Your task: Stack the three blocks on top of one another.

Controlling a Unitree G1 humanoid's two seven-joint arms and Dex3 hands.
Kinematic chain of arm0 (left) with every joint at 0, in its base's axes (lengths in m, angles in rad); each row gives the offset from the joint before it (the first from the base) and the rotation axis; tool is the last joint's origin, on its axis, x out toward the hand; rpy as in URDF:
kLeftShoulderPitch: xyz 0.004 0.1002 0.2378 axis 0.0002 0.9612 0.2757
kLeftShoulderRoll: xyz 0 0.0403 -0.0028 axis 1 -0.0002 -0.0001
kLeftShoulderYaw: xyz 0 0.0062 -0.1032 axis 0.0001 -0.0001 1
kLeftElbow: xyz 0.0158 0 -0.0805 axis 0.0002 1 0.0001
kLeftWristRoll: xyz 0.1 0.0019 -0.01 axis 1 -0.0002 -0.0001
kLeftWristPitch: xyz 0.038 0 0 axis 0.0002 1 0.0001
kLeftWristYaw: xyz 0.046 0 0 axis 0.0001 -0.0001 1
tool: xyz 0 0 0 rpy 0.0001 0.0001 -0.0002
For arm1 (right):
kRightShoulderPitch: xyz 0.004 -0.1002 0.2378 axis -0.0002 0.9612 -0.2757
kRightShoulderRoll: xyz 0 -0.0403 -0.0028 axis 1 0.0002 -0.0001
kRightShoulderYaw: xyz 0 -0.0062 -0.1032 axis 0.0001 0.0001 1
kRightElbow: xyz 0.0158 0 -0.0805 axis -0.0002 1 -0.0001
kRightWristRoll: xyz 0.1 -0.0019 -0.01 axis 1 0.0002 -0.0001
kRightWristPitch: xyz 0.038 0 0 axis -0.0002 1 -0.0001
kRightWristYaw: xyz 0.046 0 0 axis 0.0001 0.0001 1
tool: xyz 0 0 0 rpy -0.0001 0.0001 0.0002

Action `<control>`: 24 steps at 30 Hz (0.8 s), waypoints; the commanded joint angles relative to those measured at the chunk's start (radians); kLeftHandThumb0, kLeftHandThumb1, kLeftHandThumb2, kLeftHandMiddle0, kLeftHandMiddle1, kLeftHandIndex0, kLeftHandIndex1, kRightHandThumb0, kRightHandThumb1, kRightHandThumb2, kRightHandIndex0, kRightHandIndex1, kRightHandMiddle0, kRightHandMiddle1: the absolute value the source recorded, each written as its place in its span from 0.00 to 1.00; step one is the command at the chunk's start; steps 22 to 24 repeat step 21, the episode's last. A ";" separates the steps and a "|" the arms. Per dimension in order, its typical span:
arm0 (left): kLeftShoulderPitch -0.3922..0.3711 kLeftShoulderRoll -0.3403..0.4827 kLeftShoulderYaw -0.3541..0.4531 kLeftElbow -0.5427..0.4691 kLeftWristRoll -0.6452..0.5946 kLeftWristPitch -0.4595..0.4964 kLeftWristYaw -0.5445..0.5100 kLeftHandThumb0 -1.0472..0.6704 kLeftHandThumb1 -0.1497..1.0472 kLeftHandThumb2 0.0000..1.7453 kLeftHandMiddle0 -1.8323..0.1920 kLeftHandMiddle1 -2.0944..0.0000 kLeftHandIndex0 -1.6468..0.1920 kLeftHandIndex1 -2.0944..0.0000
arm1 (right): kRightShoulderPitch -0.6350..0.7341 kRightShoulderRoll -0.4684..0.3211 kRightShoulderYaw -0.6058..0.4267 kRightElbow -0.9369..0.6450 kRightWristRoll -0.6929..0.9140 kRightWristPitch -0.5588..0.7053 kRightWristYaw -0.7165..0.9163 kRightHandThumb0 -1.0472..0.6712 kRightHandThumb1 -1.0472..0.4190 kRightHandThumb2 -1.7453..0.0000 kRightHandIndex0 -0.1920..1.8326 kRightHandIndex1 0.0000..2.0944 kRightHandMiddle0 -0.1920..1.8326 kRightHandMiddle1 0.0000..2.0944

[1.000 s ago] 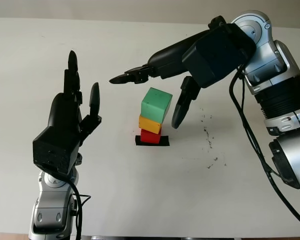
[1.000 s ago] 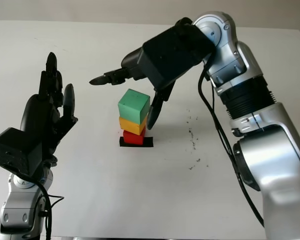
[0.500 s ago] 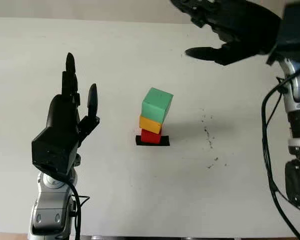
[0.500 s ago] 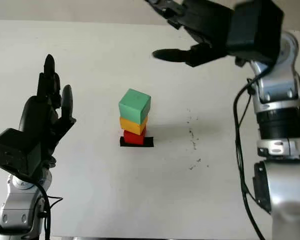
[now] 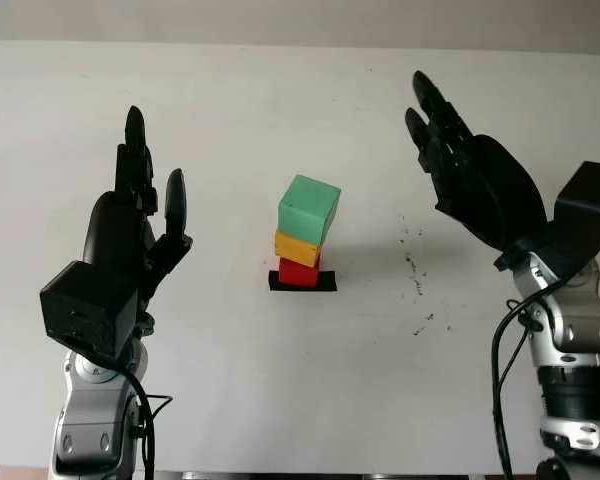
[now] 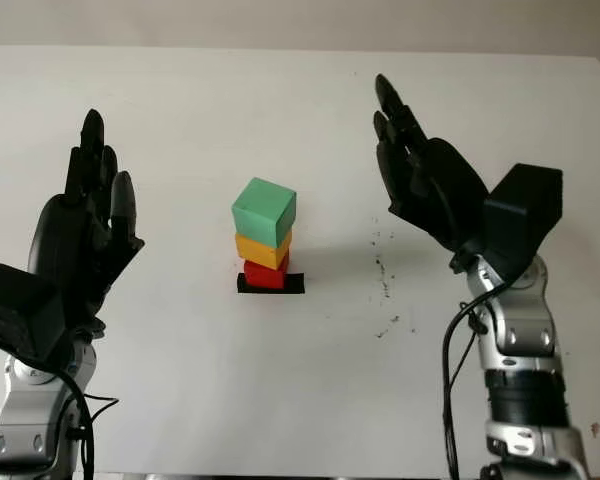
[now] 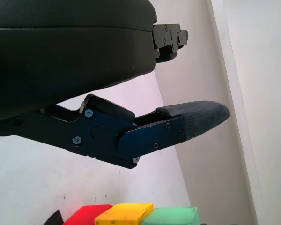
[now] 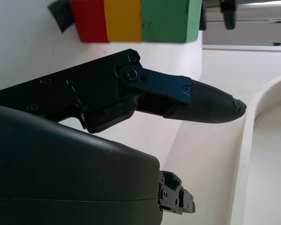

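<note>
Right hand has withdrawn (open) from stack.

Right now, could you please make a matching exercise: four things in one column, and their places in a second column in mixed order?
1. green block
2. yellow block
3. red block
4. right hand

A. bottom of the stack
B. raised, open, to the right of the stack
C. top of the stack
D. middle of the stack

Pairs: 1-C, 2-D, 3-A, 4-B
</note>
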 commanded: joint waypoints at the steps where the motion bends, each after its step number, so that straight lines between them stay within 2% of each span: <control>1: 0.029 0.000 -0.001 0.011 -0.013 -0.035 -0.011 0.14 1.00 0.41 0.99 0.98 0.98 0.98 | 0.053 0.035 -0.004 -0.050 0.015 0.003 -0.032 0.13 0.00 0.56 0.00 0.00 0.00 0.00; 11: 0.062 -0.003 0.013 0.063 -0.078 -0.134 -0.042 0.15 1.00 0.41 0.99 0.98 0.98 0.98 | 0.142 0.169 0.039 -0.122 0.031 0.076 -0.160 0.13 0.00 0.54 0.00 0.00 0.00 0.00; 18: 0.070 -0.008 0.006 0.093 -0.089 -0.173 -0.046 0.15 1.00 0.41 1.00 0.98 0.98 0.98 | 0.193 0.218 0.056 -0.193 0.015 0.118 -0.249 0.15 0.00 0.53 0.00 0.00 0.00 0.00; 24: 0.080 -0.015 0.003 0.089 -0.094 -0.176 -0.043 0.15 1.00 0.41 0.99 0.97 0.98 0.97 | 0.217 0.226 0.068 -0.234 0.001 0.147 -0.279 0.15 0.00 0.53 0.00 0.00 0.00 0.00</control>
